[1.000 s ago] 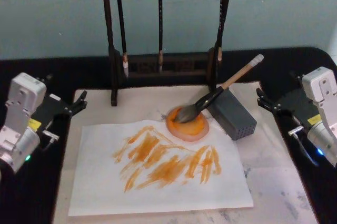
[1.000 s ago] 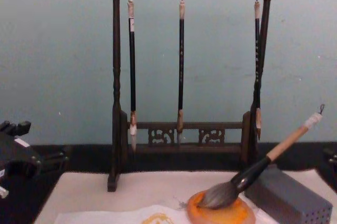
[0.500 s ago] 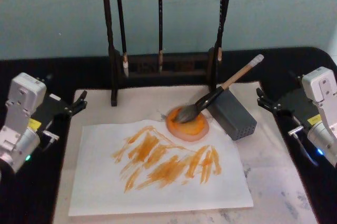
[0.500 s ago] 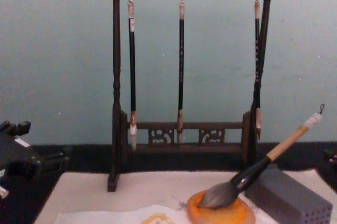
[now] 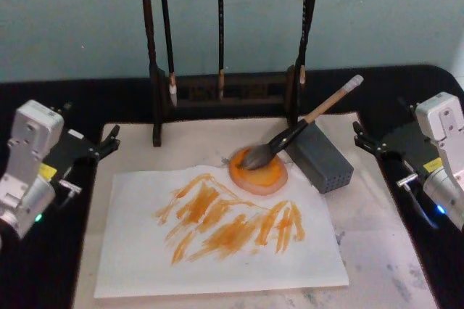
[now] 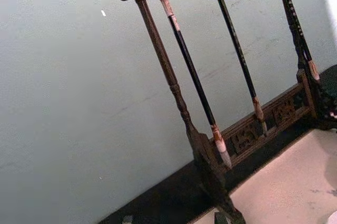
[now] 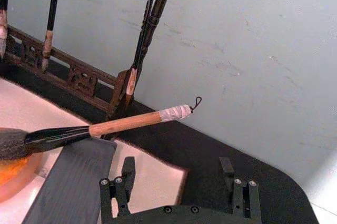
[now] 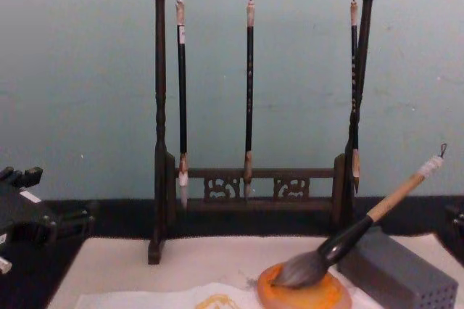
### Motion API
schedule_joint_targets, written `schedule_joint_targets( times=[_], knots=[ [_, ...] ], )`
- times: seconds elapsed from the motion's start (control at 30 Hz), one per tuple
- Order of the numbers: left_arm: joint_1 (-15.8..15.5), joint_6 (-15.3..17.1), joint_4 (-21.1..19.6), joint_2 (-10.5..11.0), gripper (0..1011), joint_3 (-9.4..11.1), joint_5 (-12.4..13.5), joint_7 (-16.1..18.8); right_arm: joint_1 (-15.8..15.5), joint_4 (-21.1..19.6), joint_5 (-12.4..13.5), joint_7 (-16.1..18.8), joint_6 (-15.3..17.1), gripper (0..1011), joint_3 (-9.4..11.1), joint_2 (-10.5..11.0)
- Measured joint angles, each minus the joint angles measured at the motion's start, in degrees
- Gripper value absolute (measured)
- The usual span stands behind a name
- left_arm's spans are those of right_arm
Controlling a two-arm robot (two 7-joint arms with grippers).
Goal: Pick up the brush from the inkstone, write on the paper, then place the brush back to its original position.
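— Where does the brush [image 5: 290, 138] lie from our fingers?

— Its bristles rest on the orange inkstone [image 5: 270, 178]. Its handle leans on the grey block [image 5: 324, 162] and rises back toward our right, with the white end cap highest. The paper [image 5: 217, 265], streaked orange, lies in front of the inkstone, nearer us.

— So which arm do we send?

— Our right gripper [image 7: 176, 167] is off the mat's right edge, fingers spread and empty. The cap points roughly its way, so it is nearer the handle. Our left gripper [image 5: 105, 146], also spread and empty, is well apart at the mat's left edge.

— And the grip?

— We judge we should close across the tan handle, square to its slant and above the block.
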Motion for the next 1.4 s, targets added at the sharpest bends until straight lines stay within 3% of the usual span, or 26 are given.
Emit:
schedule_joint_targets(
  times=[1.0, 1.27, 1.4],
  knots=[
    [0.00, 0.00, 0.00, 0.00, 1001, 0.00, 0.00, 0.00, 0.00, 0.09, 0.05, 0.59, 0.00, 1000, 0.30, -0.26],
    [0.00, 0.00, 0.00, 0.00, 1001, 0.00, 0.00, 0.00, -0.29, 0.38, 2.79, 3.64, 1.01, 1000, 2.12, -1.59],
    [0.00, 0.00, 0.00, 0.00, 1001, 0.00, 0.00, 0.00, -0.59, 0.50, 6.72, 6.71, 2.40, 1000, 3.82, -2.62]
  ],
)
